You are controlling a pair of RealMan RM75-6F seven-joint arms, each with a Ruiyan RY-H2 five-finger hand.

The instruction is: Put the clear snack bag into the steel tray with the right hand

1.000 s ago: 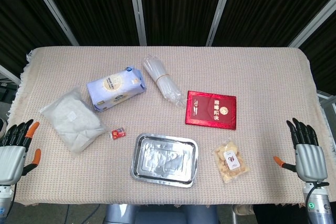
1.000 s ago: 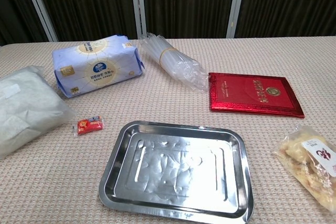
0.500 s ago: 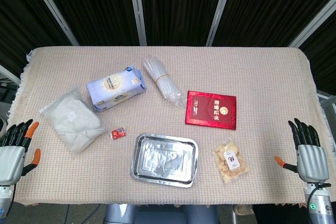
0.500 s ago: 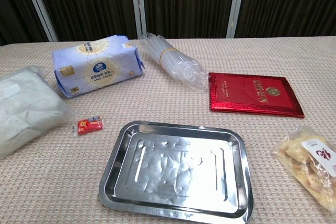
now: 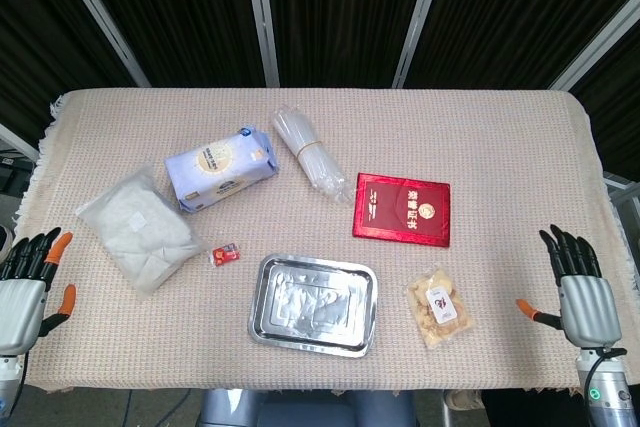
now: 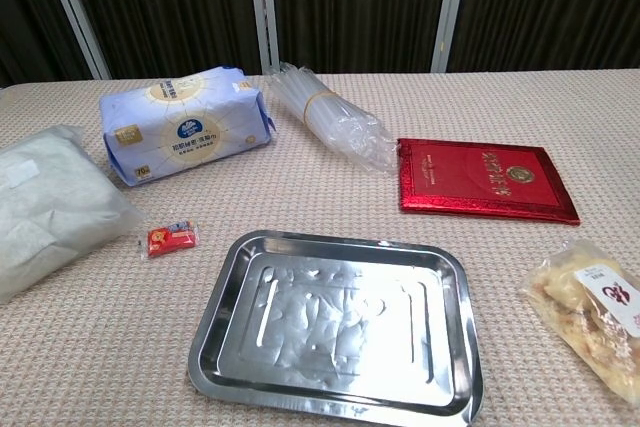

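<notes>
The clear snack bag (image 5: 439, 309) (image 6: 592, 311) lies flat on the cloth near the table's front right, with pale yellow snacks and a small red-and-white label. The steel tray (image 5: 313, 304) (image 6: 337, 329) sits empty just left of it, at the front middle. My right hand (image 5: 579, 287) hovers near the table's right front corner, fingers spread, holding nothing, well to the right of the bag. At the left front corner my left hand (image 5: 25, 281) is also spread and empty. Neither hand shows in the chest view.
A red booklet (image 5: 402, 209) lies behind the snack bag. A bundle of clear sleeves (image 5: 309, 150), a blue tissue pack (image 5: 220, 167), a white soft bag (image 5: 139, 227) and a small red sachet (image 5: 224, 254) occupy the left and middle. Dark panels stand behind the table.
The right hand has shifted slightly left beside the table corner. The left hand has barely moved. Nothing on the table moved.
</notes>
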